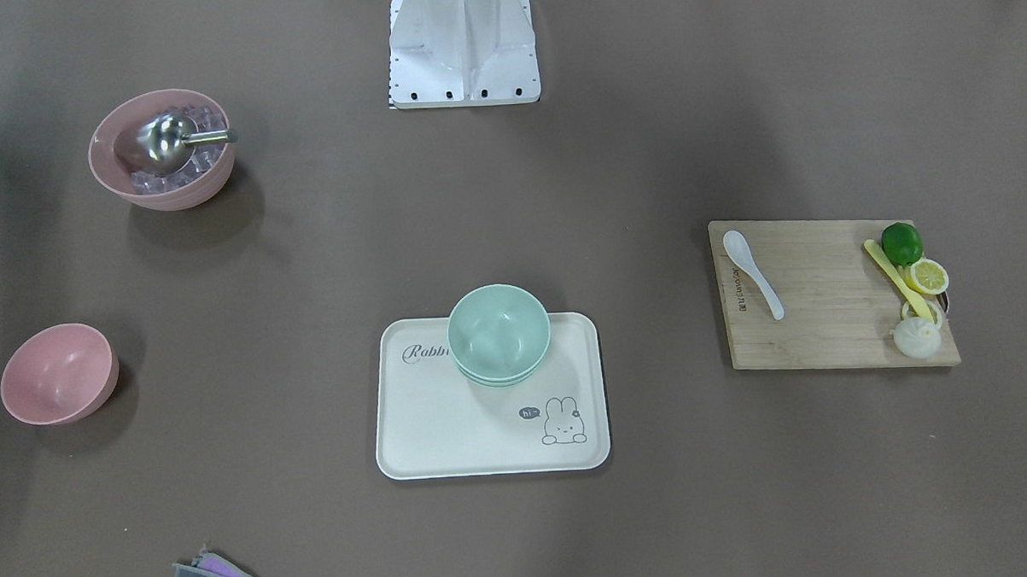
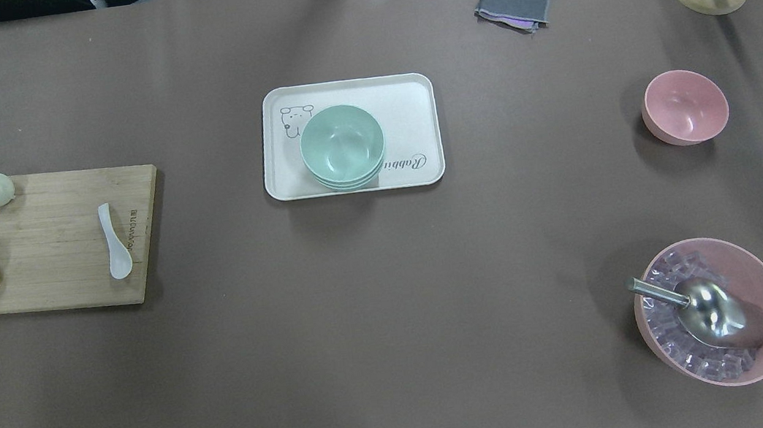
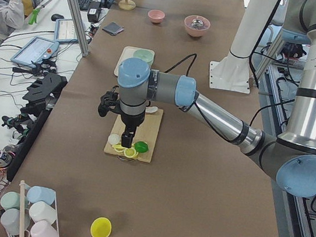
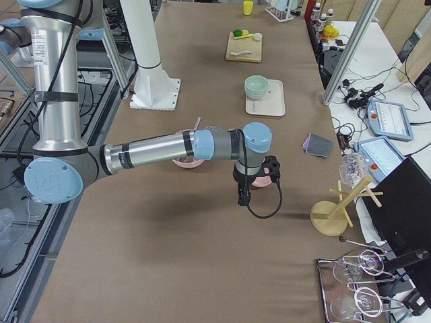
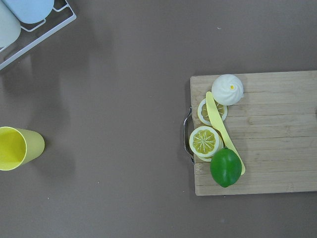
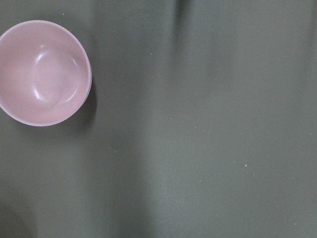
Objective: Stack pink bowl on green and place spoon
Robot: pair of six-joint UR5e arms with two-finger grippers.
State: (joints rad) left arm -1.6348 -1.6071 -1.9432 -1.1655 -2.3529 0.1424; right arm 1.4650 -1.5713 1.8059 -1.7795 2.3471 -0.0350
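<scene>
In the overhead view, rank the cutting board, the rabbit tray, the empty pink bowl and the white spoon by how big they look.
1. Cutting board
2. Tray
3. Empty pink bowl
4. White spoon
The gaps are clear, so there are no ties.

Pink bowl (image 2: 684,106): small, empty, set upright on bare table (image 2: 393,301) on the robot's right, well apart from the tray (image 2: 411,99). Green bowl (image 2: 342,145): pale mint, empty, upright, seen as the top of a nested green stack on the cream tray at table centre. Spoon (image 2: 113,238): white, laid flat on the wooden cutting board (image 2: 50,213) on the robot's left, near the board's tray-side edge, scoop end towards the robot.
</scene>
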